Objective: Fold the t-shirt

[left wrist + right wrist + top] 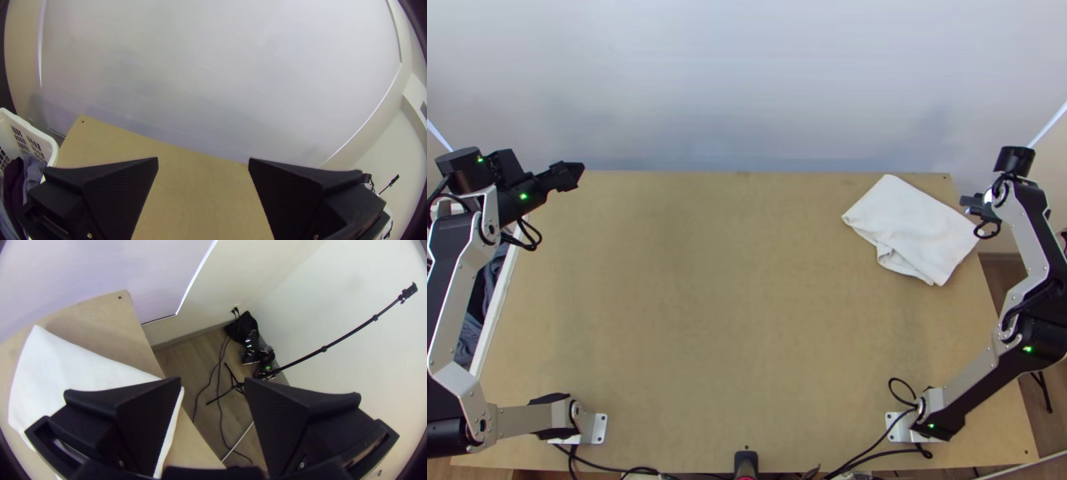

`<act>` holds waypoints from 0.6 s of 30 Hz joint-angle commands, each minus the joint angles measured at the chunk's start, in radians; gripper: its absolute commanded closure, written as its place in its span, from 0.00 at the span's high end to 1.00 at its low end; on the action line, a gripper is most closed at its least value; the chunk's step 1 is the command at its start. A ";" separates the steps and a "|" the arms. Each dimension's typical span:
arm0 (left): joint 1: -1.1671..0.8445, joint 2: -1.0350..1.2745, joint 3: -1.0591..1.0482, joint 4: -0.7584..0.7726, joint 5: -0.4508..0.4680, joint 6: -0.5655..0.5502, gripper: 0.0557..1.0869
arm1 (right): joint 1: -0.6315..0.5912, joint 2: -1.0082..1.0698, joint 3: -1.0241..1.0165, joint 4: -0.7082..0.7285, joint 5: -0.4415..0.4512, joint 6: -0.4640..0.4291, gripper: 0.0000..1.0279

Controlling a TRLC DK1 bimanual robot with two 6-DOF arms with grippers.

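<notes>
T-shirt (pixel 915 228), white, lies on the counter (pixel 723 320) toward its far right corner, folded into a compact, roughly four-sided bundle, with a loose, creased flap along the side nearer the bases.

Farthest left, a white basket (pixel 493 308) stands beside the counter, holding grey and dark purple clothes (pixel 14 180). The left arm (pixel 449 296) rises next to it and crosses above it, and its left claw (pixel 569 176) hangs by the far left part of the counter, well apart from the shirt. The left wrist view shows its two black fingers spread wide with nothing between them.

At the middle of the near edge stands a small black device (pixel 745 462). A pale panel (pixel 747 80) rises behind the far edge.

On the right, the right claw (pixel 974 205) is near the shirt's outer end, empty, its fingers wide apart; as far as I can tell, it isn't gripping the cloth. The right arm (pixel 1025 232) bends out past the counter's right edge. Beyond that, a black stand (pixel 347 336) with a long pole is on the wooden floor (pixel 191 360), among cables (pixel 219 386).
</notes>
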 commanded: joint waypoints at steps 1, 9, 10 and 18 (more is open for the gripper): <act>0.002 -0.004 0.008 0.000 0.000 0.001 0.96 | 0.017 -0.061 -0.053 0.062 0.031 -0.019 0.73; 0.022 -0.107 0.027 0.038 -0.060 0.050 0.96 | 0.180 -0.375 -0.081 0.036 -0.411 0.088 0.96; 0.019 -0.140 0.007 0.074 -0.075 0.055 0.96 | 0.203 -0.418 -0.086 0.053 -0.429 0.088 0.96; 0.021 -0.469 -0.266 0.407 -0.245 0.122 0.96 | 0.308 -0.797 -0.293 0.381 -0.455 0.047 0.96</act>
